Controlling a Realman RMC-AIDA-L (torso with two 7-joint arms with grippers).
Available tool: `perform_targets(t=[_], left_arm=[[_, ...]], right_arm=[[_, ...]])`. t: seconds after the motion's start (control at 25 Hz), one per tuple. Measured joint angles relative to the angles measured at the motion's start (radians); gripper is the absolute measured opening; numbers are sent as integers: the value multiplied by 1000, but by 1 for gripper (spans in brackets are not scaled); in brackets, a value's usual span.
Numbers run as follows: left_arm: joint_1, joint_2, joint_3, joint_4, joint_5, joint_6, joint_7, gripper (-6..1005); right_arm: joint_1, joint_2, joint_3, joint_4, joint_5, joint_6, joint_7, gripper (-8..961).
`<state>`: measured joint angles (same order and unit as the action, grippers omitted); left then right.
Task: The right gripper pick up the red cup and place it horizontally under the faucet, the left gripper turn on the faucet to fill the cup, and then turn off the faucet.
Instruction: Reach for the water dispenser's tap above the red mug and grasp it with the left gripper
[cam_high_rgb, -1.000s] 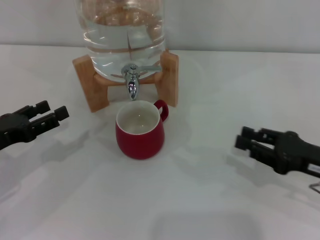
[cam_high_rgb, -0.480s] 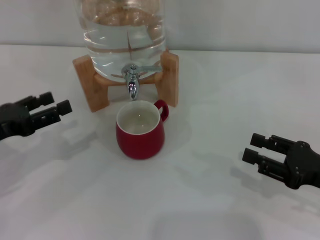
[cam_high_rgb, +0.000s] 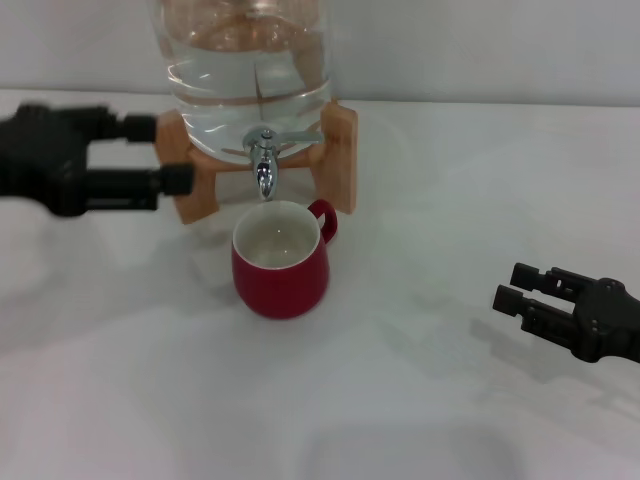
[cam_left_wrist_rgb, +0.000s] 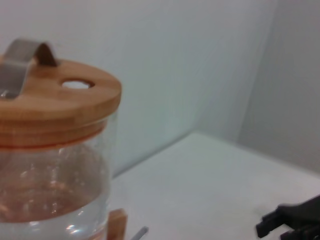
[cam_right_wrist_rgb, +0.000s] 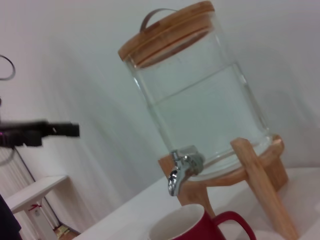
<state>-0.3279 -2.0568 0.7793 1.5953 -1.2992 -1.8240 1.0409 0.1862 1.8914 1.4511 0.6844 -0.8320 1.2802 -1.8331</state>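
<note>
Nearest the robot, the right tool (cam_high_rgb: 512, 286) hovers low over the white surface (cam_high_rgb: 400, 400) at the near right, its two black fingers spread with nothing between them; its arm is cut off by the picture's right edge. Bare surface lies between it and the red cup (cam_high_rgb: 280, 260), which stands upright in the middle, white inside showing, handle turned to the far right. In the right wrist view only the rim and handle of the cup show, the rest cropped away.

Just beyond the cup, the faucet (cam_high_rgb: 264, 160) points its spout down over the cup's far rim, its thin lever lying out to the right. The left tool (cam_high_rgb: 165, 155) hangs at the far left, level with the faucet, fingers spread and empty, tips overlapping the left post of the wooden stand (cam_high_rgb: 340, 155); whether they touch it cannot be told. The glass jar (cam_high_rgb: 250, 60) is cut off at the top in the head view; its wooden lid (cam_right_wrist_rgb: 165, 30) appears in the wrist views. No writing is readable.
</note>
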Motion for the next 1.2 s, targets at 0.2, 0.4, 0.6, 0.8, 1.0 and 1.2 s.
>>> perform_targets(t=[0.2,0.4,0.6,0.8,1.0,1.2], left_arm=[[-146,21,65,143,191,-27,-239,815],[-270,27,99,151,338,-56,-286,814],[-349,27,111,126,421,-49,-279,814],[-411,25,148,72,451,-32,-259,814],[-453,21,235,-1,472,8,-228,814],[-482,3,293,-82,526,69,-194,814]], right_arm=[[11,6,-1,8,-32,-26,23,511],[23,21,11,31,-84,-66,58,499],[42,28,10,39,-104,-74,58,488],[50,30,10,58,-121,-70,43,477],[50,37,10,72,-121,-67,13,474],[46,40,9,85,-123,-63,-3,474]])
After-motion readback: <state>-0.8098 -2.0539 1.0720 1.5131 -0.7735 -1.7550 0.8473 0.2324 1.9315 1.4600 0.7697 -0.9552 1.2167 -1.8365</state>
